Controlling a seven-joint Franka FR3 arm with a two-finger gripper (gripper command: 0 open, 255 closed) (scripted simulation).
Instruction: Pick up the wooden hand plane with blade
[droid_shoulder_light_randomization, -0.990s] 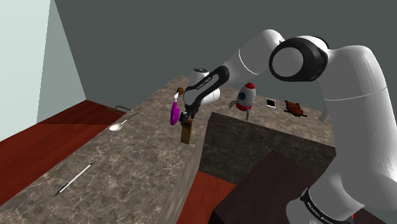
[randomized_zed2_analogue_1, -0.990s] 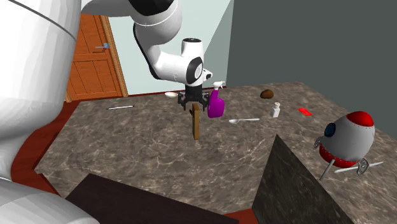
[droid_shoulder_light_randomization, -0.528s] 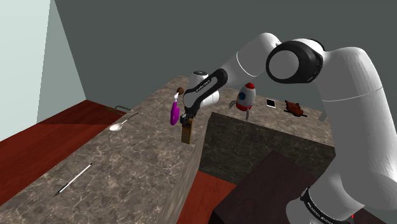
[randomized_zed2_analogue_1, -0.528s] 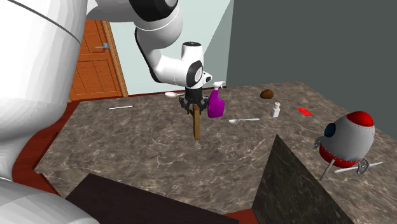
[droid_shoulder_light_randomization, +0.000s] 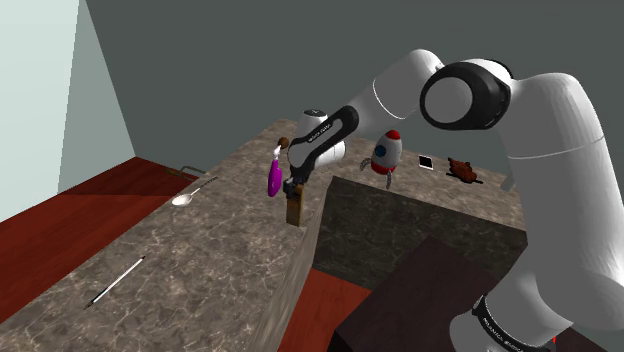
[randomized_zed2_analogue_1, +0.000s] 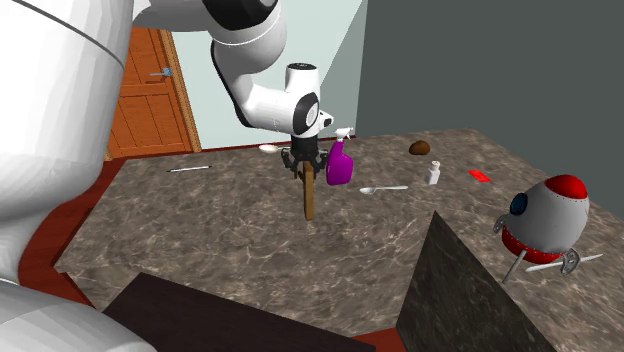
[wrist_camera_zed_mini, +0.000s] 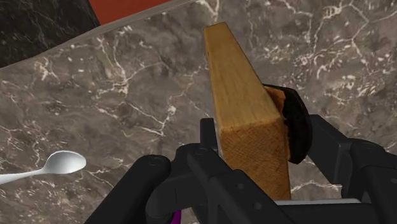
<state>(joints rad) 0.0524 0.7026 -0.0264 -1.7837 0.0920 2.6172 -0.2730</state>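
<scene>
While the claw (randomized_zed2_analogue_1: 306, 168) points straight down over the worktop (randomized_zed2_analogue_1: 200, 235), its two black fingers are clamped on the top end of the wooden plane (randomized_zed2_analogue_1: 308, 196), the gap between them just the block's width. The plane hangs upright, long axis vertical, near the middle of the mottled grey-brown stone top in the second exterior view. The shoulder view puts the plane (droid_shoulder_light_randomization: 293, 210) close to the worktop's edge on that view's right. Cannot tell if its lower end touches the stone or clears it.

In the wrist view the plane (wrist_camera_zed_mini: 245, 108) is light wood with end grain facing the camera. It has a black rounded part (wrist_camera_zed_mini: 296, 124) on one side face, and the fingers (wrist_camera_zed_mini: 208, 135) press against both sides.

A purple spray bottle (randomized_zed2_analogue_1: 339, 164) stands just beside the claw, on the second exterior view's right, apart from the plane. A spoon (randomized_zed2_analogue_1: 383, 188) lies flat past the bottle, and the wrist view shows its bowl (wrist_camera_zed_mini: 60, 163) on the stone. Farther on are a small white bottle (randomized_zed2_analogue_1: 434, 176), a brown round lump (randomized_zed2_analogue_1: 420, 148) and a flat red piece (randomized_zed2_analogue_1: 480, 175).

A toy rocket (randomized_zed2_analogue_1: 545, 222) with red nose and grey body stands on its legs at the second exterior view's right, well apart from the plane. A thin pale rod (randomized_zed2_analogue_1: 188, 169) lies near the far edge, toward the orange door (randomized_zed2_analogue_1: 145, 90). Red-brown floor (droid_shoulder_light_randomization: 60, 225) shows beside the worktop.
</scene>
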